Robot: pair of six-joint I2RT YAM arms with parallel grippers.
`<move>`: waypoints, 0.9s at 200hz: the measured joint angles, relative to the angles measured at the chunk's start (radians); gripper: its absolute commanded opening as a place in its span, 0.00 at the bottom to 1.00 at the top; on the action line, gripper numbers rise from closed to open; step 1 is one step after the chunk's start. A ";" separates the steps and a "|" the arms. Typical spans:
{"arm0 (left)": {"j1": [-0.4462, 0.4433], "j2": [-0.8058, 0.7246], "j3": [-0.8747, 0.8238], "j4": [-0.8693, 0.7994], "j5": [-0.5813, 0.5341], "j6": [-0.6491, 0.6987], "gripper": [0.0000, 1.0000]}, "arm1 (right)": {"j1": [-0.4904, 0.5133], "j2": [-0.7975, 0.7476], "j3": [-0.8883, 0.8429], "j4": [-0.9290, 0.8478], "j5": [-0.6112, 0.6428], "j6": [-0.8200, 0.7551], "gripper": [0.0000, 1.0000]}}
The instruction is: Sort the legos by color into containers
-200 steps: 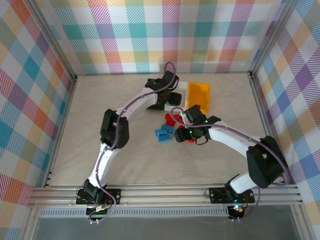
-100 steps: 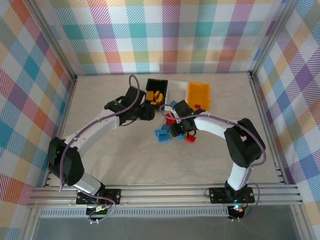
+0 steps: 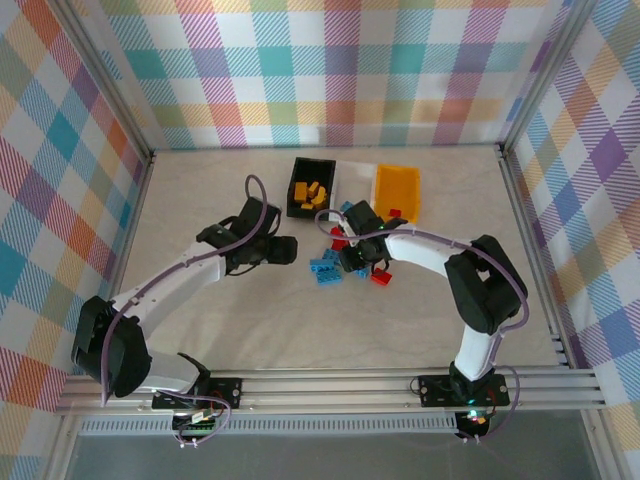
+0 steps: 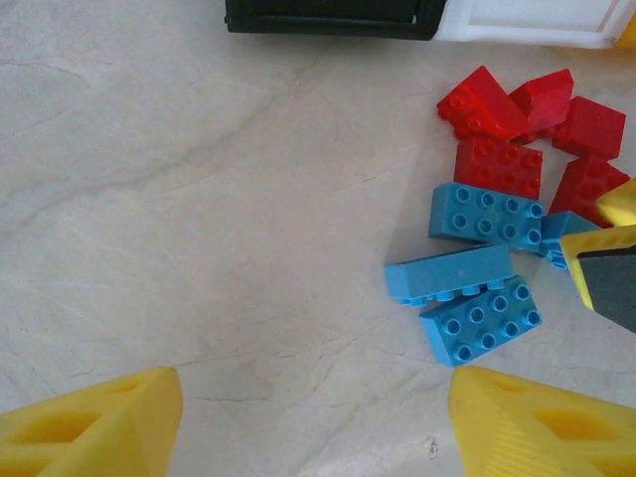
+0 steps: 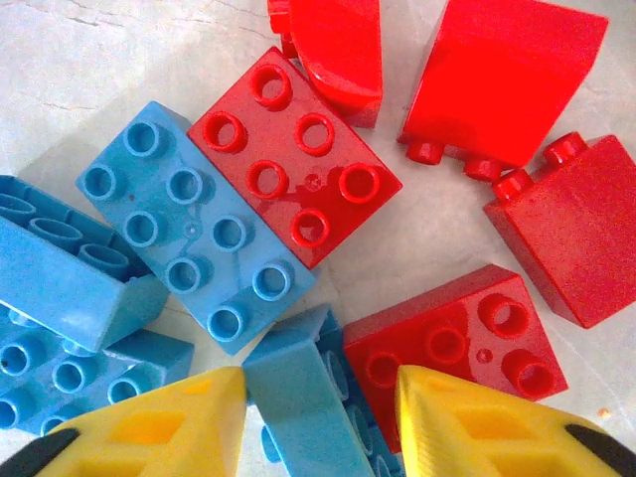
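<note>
Toward the table's far edge, just before the containers, the right gripper brackets a tipped blue lego, hold impossible to confirm, and should pinch it clear of the touching red lego before lifting straight; the left gripper hangs spread and empty.

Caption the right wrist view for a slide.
Right gripper straddles one blue lego, red legos alongside.

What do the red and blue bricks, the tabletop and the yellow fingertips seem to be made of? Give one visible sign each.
Red bricks and blue bricks: moulded plastic, glossy; highlights glint on the studs. Tabletop: looks like pale marble, grey veins, though possibly a printed laminate. Yellow fingertips: likely matte plastic, perhaps printed; faint ridged texture, hollow cut-outs.
</note>
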 measured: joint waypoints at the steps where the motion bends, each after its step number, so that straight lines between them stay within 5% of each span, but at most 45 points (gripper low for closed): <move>1: 0.000 0.000 -0.002 0.000 0.000 0.000 0.72 | 0.000 -0.001 -0.001 0.000 -0.001 0.000 0.49; 180: 0.018 -0.072 -0.096 0.019 0.004 -0.026 0.72 | 0.027 -0.105 -0.116 0.010 -0.043 0.035 0.59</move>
